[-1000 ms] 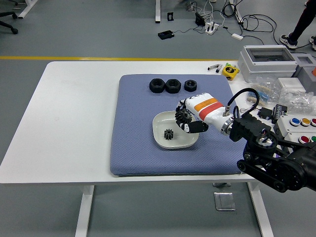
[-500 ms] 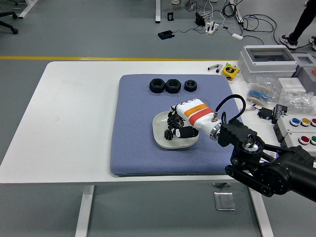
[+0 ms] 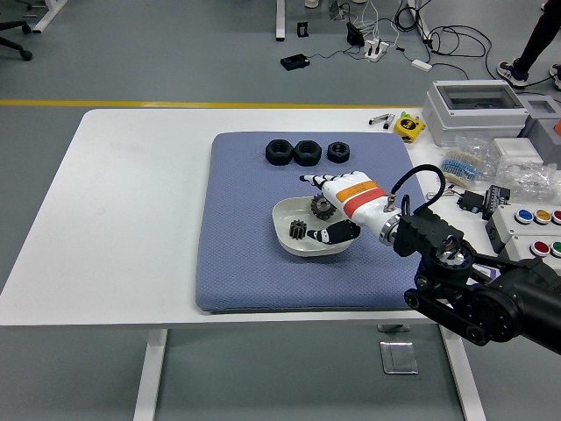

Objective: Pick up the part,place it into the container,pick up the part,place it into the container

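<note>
A white bowl (image 3: 285, 213) sits in the middle of the blue mat (image 3: 237, 254). Two small black gears lie in it: one (image 3: 299, 230) near the front left, the other (image 3: 322, 207) at the back right, close against my palm. My right hand (image 3: 326, 195), white with an orange band, is over the bowl's right side. Its fingers (image 3: 312, 181) are stretched out to the left and hold nothing, and its thumb (image 3: 331, 234) rests low by the bowl's front rim. Three black ring-shaped parts (image 3: 307, 152) stand in a row at the mat's far edge.
Grey boxes (image 3: 473, 110), a button panel (image 3: 526, 230), bagged parts and cables crowd the table's right end. A yellow tape measure (image 3: 407, 126) lies beyond the mat's far right corner. The table's left part is bare white.
My right hand held a gear above the bowl's right rim, dipped into the bowl, then spread its fingers. That gear now lies in the bowl beside the first one.
</note>
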### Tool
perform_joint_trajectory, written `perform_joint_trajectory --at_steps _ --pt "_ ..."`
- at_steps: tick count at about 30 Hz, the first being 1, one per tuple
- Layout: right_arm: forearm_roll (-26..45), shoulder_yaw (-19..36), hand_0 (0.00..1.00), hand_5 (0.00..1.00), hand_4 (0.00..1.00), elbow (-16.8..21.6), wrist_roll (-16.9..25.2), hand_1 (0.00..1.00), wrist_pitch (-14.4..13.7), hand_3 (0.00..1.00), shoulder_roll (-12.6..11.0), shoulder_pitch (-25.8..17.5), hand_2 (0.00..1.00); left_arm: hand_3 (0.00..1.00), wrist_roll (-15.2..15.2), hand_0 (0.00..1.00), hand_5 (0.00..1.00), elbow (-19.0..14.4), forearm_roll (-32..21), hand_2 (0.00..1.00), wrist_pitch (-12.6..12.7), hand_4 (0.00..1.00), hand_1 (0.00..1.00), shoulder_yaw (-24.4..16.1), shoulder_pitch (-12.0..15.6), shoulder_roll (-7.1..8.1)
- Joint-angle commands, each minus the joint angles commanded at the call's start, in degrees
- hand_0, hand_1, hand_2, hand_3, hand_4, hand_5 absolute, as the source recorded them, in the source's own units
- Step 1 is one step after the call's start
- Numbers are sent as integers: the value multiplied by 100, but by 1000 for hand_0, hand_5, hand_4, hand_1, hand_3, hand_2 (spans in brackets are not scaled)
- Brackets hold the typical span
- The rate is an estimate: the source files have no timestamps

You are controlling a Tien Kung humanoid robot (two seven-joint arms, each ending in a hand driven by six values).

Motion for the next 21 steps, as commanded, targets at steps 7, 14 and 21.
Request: perform_joint_trajectory --at_steps 7,14,21 --pt "60 106 580 379 850 162 -39 659 -31 941 -88 9 828 593 -22 594 575 6 -62 666 -2 581 578 30 8 -5" --pt "243 322 578 376 844 346 7 655 -243 939 -244 -28 828 594 -25 594 576 13 -88 666 -2 581 573 40 24 -13" --pt "1250 865 575 380 838 540 150 656 -837 917 -530 -155 817 593 -33 593 575 18 -112 664 -3 581 571 56 38 -9"
